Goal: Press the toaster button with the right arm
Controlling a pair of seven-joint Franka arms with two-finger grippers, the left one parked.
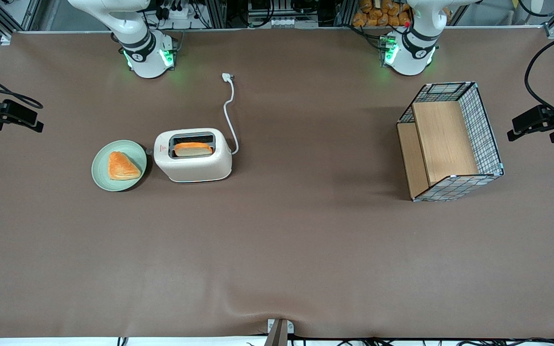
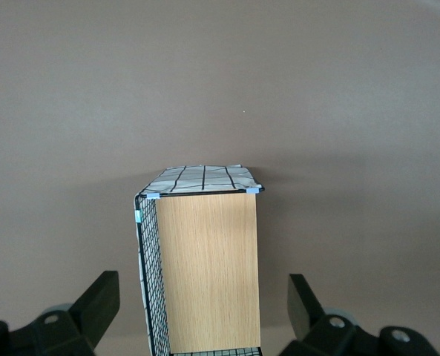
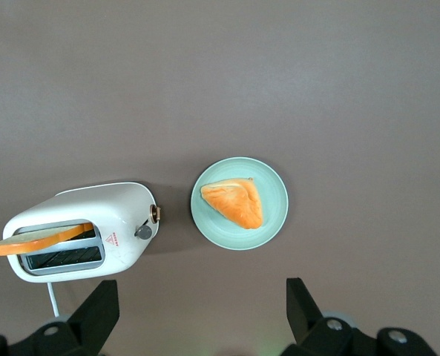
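Toaster point(image 1: 193, 161) lies lengthwise, button point(image 3: 143, 232) end facing plate point(image 1: 100, 170); tool point(image 3: 201, 326) open, empty, overhead.

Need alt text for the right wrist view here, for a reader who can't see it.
From high above the brown table, the open gripper looks down on a cream toaster with a bread slice in its slot and a grey toaster button on its narrow end. Beside that end sits a green plate holding a triangular pastry.

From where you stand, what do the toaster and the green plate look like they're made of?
The toaster looks like matte cream plastic: rounded moulded corners, no metallic shine. The green plate looks like glazed ceramic or melamine; its smooth, even sheen leaves that open. The gripper hangs open above both.
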